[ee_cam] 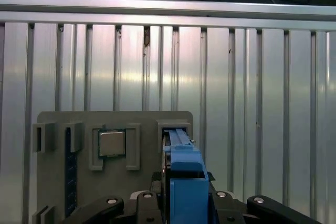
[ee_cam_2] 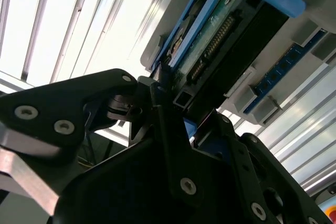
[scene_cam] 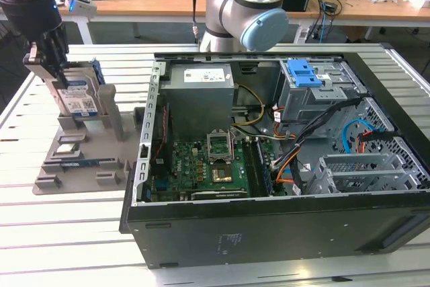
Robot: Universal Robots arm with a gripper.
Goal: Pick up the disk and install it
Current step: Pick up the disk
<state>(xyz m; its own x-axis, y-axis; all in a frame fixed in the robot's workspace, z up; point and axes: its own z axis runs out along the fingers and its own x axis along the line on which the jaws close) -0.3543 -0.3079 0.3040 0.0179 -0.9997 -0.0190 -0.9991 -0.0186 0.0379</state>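
Gripper (scene_cam: 54,73) is sitting at the upper left of the exterior view. Its fingers (ee_cam_2: 165,114) are pinching the upper edge of the disk (scene_cam: 79,97), by the look of both wrist views. The disk is standing upright in the grey holder (scene_cam: 74,166), well apart from the open computer case (scene_cam: 269,233). Risk, as judged: you are holding near one end, so the disk could be tilting and binding in its slot, or slipping from the pinch.

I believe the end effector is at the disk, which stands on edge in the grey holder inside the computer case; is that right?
Not quite: the grey holder sits on the table outside the computer case, at the exterior view's left. The end effector is indeed at the disk, standing on edge there.
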